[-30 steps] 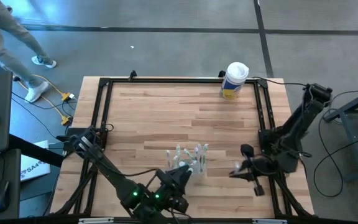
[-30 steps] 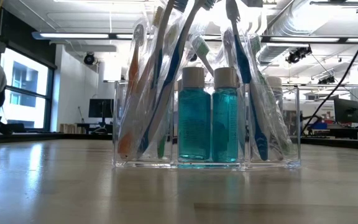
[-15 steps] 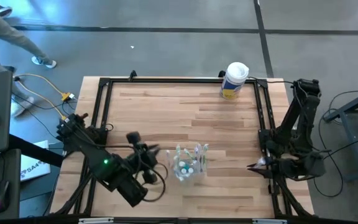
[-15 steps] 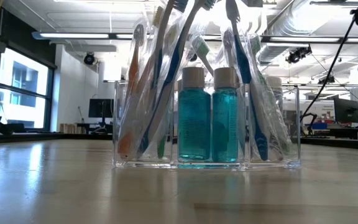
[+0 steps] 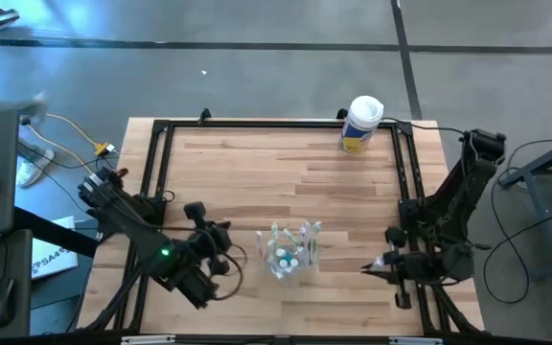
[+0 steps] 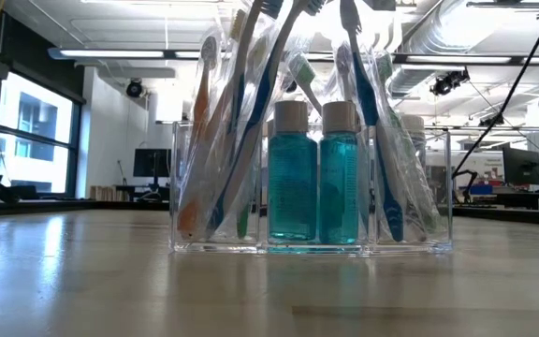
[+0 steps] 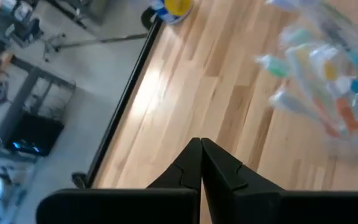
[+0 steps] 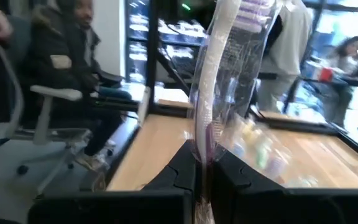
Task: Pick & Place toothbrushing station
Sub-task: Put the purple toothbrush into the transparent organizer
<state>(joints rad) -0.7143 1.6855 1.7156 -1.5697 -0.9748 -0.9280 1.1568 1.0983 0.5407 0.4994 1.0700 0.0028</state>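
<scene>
The toothbrushing station [image 5: 290,251] is a clear box with wrapped pastel toothbrushes and three white-capped bottles [image 6: 312,168]. Its flat base rests on the wooden table, a little toward the near edge. My left gripper [image 5: 226,233] is shut and empty, to the station's left, and its wrist view shows the station [image 7: 328,74] off to one side. My right gripper [image 5: 365,269] is to the station's right, pointing level toward it. It is shut on a single wrapped toothbrush [image 8: 219,74] with purple bristles. My right gripper pinches the wrapped toothbrush between its two fingers [image 8: 182,171], at the lower part of the handle [image 8: 202,155]. The fingers come in level from the table's right and lie across the handle. The toothbrush stands up from the fingers in its clear wrapper, clear of the table.
A white canister with a yellow label [image 5: 361,125] stands at the far right corner. A black frame [image 5: 276,125] runs round the table's edges. Bare wood lies between the station and the far edge. People [image 8: 67,68] sit and stand beyond the table.
My left gripper has drawn back from the station's near side toward the table's left edge, turning as it went. My right gripper has swung toward the right edge and come back toward the station, keeping the toothbrush. The station has not moved.
</scene>
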